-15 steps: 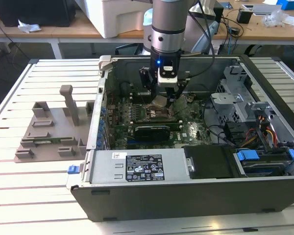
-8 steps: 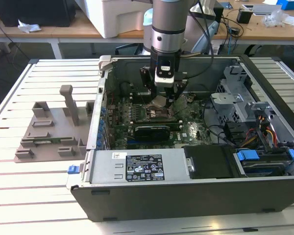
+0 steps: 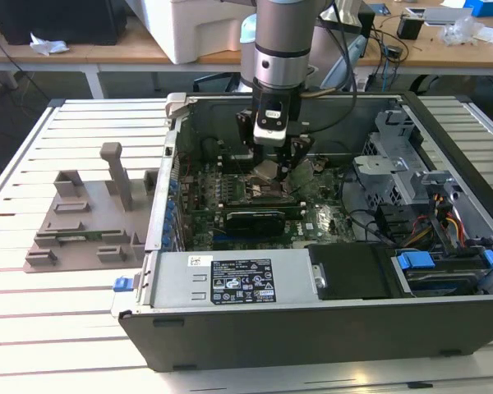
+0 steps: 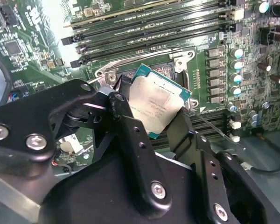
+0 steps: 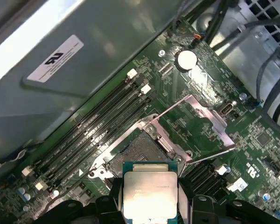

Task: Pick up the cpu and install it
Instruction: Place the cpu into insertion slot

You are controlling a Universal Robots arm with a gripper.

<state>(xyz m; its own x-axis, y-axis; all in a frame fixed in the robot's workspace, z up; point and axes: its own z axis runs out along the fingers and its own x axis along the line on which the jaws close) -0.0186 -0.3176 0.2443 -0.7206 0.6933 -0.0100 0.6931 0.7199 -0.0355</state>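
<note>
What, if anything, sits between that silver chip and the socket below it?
Nothing visible. The gripper holds the cpu just over the bare socket, whose metal cover frame is swung aside.

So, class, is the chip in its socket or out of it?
Out. The claw grips the chip by two edges, and the socket beyond it lies bare with its metal frame flipped open.

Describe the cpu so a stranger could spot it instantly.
Inside the open computer case, above the green motherboard, the black tool hangs near the metal-framed socket. The cpu is the small square chip clamped in it, alone in having a pale silver top and teal rim.
</note>
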